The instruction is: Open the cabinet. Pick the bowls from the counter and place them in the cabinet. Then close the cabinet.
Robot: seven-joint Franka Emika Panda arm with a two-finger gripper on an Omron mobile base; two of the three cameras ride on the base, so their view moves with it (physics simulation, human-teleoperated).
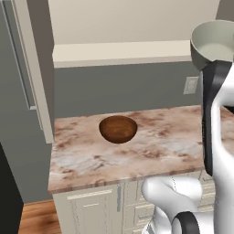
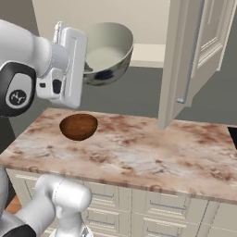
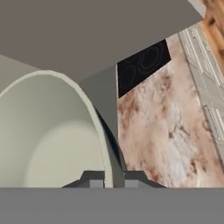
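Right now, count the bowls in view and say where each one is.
2. The reddish-brown wooden bowl sits on the marbled counter. The pale ceramic bowl is held in the air by the end effector, clamped on its rim, near the open cabinet.

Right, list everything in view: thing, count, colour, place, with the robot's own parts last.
wooden bowl: one, reddish-brown, on the counter, upright.
pale bowl: one, grey-green, held in the air by its rim, in front of the open cabinet.
counter: one, pinkish-brown marbled stone.
cabinet: one, cream, on the wall, open.
cabinet doors: two, cream, swung open on the left and right.
wall socket: one, white, on the grey wall.
drawers: several, cream, under the counter.
stove top: one, black, beside the counter.
gripper: one, jaws shut on the pale bowl's rim.
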